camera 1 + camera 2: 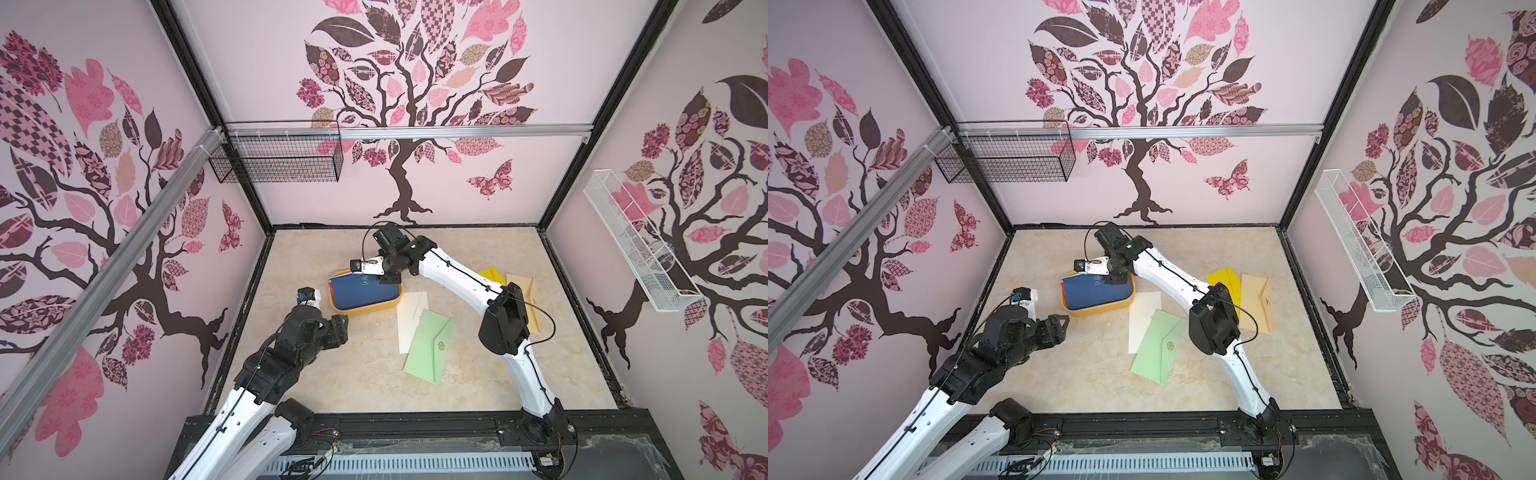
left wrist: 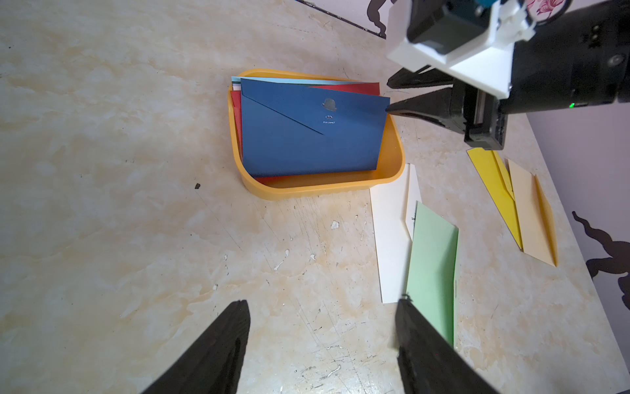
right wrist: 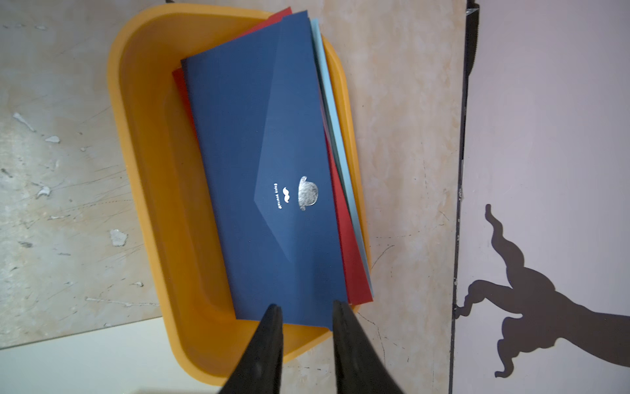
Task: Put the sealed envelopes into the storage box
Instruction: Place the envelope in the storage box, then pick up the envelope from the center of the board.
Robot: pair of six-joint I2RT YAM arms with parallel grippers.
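Navy envelope [image 3: 259,153] uppermost w/in storage box [image 3: 146,177]

Upper middle of the frame, the box [image 2: 327,189] sits on the counter [image 2: 102,170], a navy envelope [image 2: 306,143] topping a red envelope [image 2: 351,88] inside. At upper right the right hand [image 2: 388,96], jaws slightly parted, has one fingertip at the navy corner. At the bottom the left hand [image 2: 323,302] gapes wide; at right lie a cream envelope [image 2: 388,238], green envelope [image 2: 431,266], yellow envelope [image 2: 491,177] and tan envelope [image 2: 531,211].

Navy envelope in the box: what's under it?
A red envelope and a light blue envelope peek out beneath the navy envelope in the storage box; anything lower is covered.
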